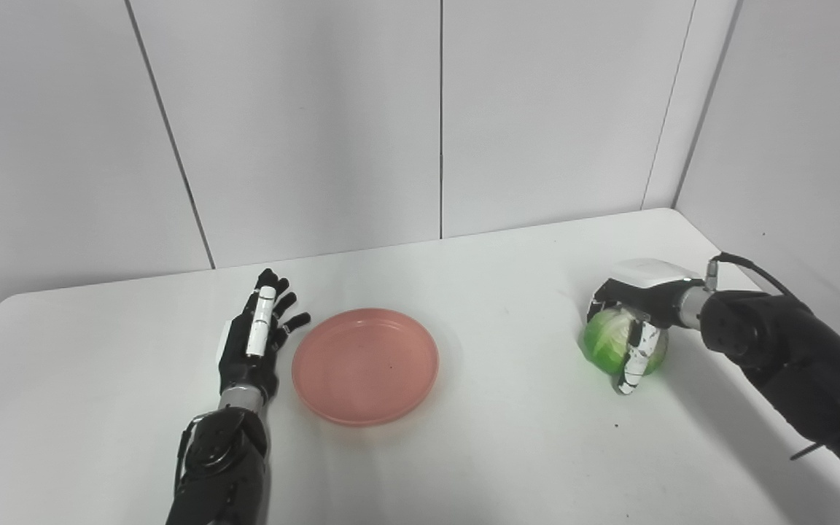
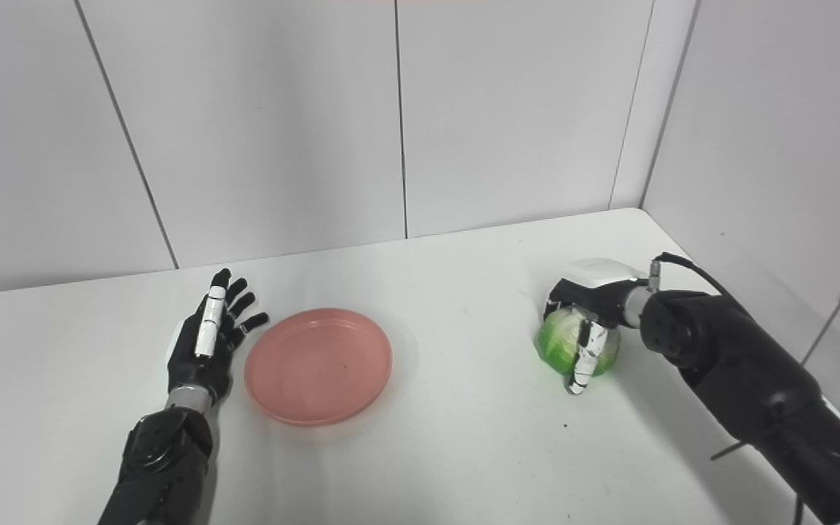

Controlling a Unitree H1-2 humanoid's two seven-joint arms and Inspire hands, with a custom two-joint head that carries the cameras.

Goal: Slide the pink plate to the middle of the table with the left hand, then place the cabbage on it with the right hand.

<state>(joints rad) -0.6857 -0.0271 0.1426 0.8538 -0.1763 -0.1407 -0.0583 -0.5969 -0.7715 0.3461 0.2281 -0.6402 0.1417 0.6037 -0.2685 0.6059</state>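
My left forearm comes in low at the near left of the white bench (image 1: 507,452), black and jointed, and beyond it my left hand (image 1: 254,341) lies flat and released, its fingers (image 1: 283,302) stretched apart and pointing away from me, holding nothing. A white strip runs along the finger I see uppermost. The hand sits just beside the left rim of the pink plate (image 1: 365,364); I cannot tell whether it touches the rim.

The pink plate rests on the bench a little left of centre. It is round and shallow, a salmon pink with a low raised rim all the way round and a flat bare floor, with a tiny dark speck near its middle. It throws a soft shadow along its near edge.

On the right, my right arm reaches in from the near right corner, thick and black, with a cable looping over the wrist. My right hand (image 1: 639,321) is grasping the cabbage (image 1: 606,343), well apart from the plate. A black-and-white finger curls down over its front and the white back of the hand covers its top. The cabbage is a small round head, bright green with paler veined leaves, and it appears to sit on the bench.

Behind the bench stand pale grey wall panels (image 1: 318,131) with thin dark seams.
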